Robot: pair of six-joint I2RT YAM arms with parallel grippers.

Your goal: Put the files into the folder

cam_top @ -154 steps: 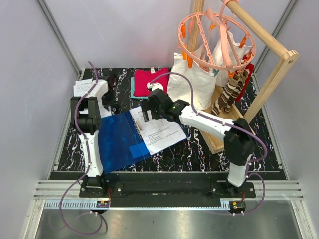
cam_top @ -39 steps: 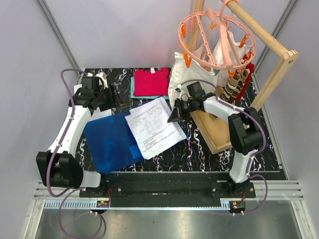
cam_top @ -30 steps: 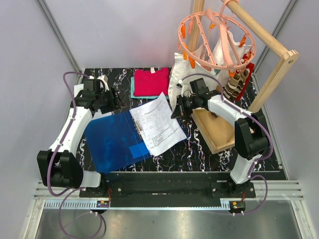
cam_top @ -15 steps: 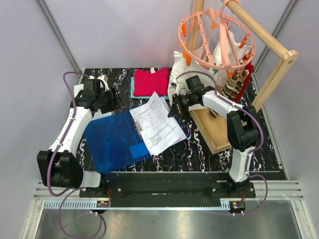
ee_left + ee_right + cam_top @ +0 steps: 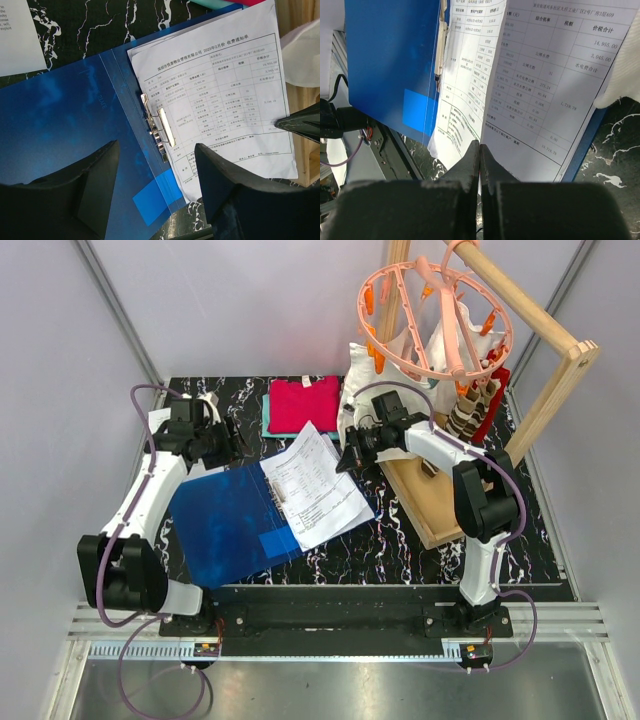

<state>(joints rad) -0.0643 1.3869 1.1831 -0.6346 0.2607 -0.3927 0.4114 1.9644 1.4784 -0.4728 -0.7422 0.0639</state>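
Observation:
The blue folder (image 5: 230, 520) lies open on the table, its metal spine clip (image 5: 160, 125) at the middle. Printed files (image 5: 318, 488) rest on its right half. My right gripper (image 5: 346, 462) is shut on the right edge of the top sheet (image 5: 555, 80), which it holds raised and tilted above the sheet beneath (image 5: 462, 85). My left gripper (image 5: 156, 147) hangs open above the folder (image 5: 60, 120) near its far left corner, holding nothing. Another printed sheet (image 5: 15, 35) lies on the table beyond the folder.
Folded red and teal clothes (image 5: 302, 403) lie at the back. A white cloth bag (image 5: 385, 390) leans behind my right gripper. A wooden rack (image 5: 545, 370) with a pink clip hanger (image 5: 430, 315) stands on a wooden base (image 5: 430, 505) to the right.
My right gripper has shifted slightly right and shut on the top sheet's edge, lifting it. The left arm has risen and moved sideways, its jaws opening.

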